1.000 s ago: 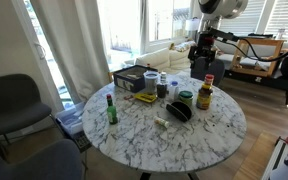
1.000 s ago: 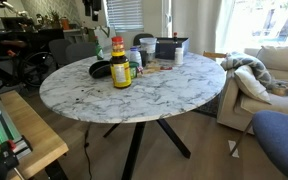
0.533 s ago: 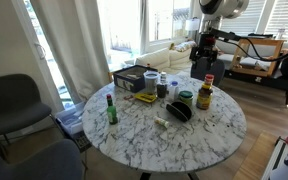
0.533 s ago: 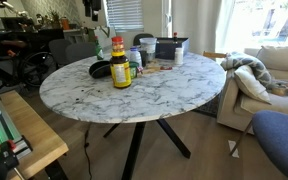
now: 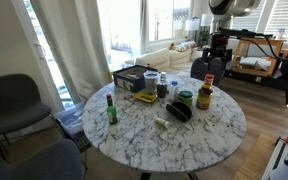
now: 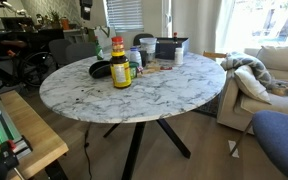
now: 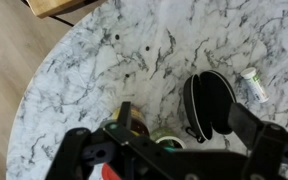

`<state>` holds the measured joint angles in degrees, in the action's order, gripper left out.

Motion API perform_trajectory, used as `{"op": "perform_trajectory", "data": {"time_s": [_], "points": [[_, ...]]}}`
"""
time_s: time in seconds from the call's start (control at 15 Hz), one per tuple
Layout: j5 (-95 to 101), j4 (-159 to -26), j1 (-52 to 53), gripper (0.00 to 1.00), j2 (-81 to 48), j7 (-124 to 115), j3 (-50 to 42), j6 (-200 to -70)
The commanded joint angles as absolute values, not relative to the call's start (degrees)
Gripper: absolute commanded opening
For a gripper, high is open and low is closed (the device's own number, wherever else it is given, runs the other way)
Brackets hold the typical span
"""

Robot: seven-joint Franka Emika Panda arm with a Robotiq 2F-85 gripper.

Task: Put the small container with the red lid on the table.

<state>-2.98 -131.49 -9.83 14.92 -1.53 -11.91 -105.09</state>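
Note:
The small container with the red lid [image 5: 207, 78] sits on top of the larger yellow-lidded jar [image 5: 205, 96], at the table's side nearest the arm; it also shows in an exterior view [image 6: 117, 42]. The round marble table [image 5: 144, 135] carries everything. My gripper [image 5: 217, 48] hangs open and empty above and beyond the jar, apart from it. In the wrist view the open gripper's left finger partly hides the jar [image 7: 134, 124], with the table [image 7: 94, 70] below; the red lid is mostly hidden there.
A green-lidded jar [image 5: 186, 99] and a black case [image 5: 180, 112] lie beside the yellow-lidded jar. A green bottle [image 5: 111, 108] stands near the table's edge. A black box [image 5: 134, 78] and cups stand at the back. Chairs and a sofa surround the table.
The gripper has shifted sideways, away from above the jar. Nothing on the table has moved.

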Motion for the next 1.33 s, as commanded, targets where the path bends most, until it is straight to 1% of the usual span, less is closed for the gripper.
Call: {"op": "perform_trajectory", "data": {"time_s": [0.0,0.53,0.73,0.93,1.27], "points": [[-3.01,-131.63,-10.54,1.0,15.24,-1.46,-11.59,-105.0],[-2.96,-132.17,-10.74,1.0,15.78,-1.72,-11.59,-105.0],[-0.41,-131.95,-12.36,1.0,14.37,-5.72,-11.75,-110.84],[3.87,-131.8,-14.18,1.0,12.83,-8.55,-12.17,-113.8],[-0.48,-132.67,-14.47,1.0,9.94,-6.78,-13.89,-119.49]]}}
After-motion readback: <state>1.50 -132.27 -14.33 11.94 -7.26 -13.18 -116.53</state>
